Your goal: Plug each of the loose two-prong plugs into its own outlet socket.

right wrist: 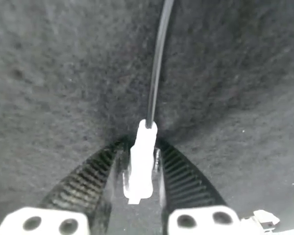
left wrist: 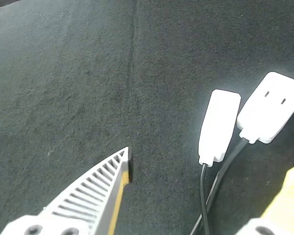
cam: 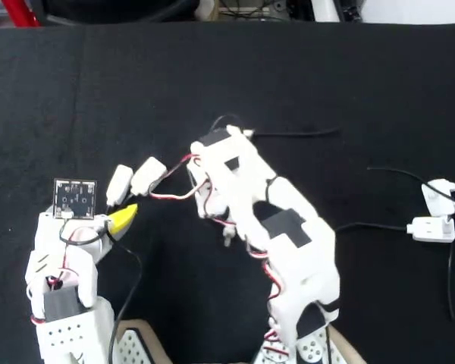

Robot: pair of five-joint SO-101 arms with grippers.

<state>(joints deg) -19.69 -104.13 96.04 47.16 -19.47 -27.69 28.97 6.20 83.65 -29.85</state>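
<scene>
Two white outlet sockets lie side by side on the black cloth, one seen edge-on, the other showing its two slots. Their black cords run back between my left gripper's fingers. The left gripper stands open just short of them, its yellow finger toward the sockets. My right gripper is shut on a small white plug, low over the cloth at mid-table. The plug's black cord leads away.
A few more white plug or socket pieces with black cords lie at the table's right edge. The right arm's white body stretches across the middle. A black cloth covers the table.
</scene>
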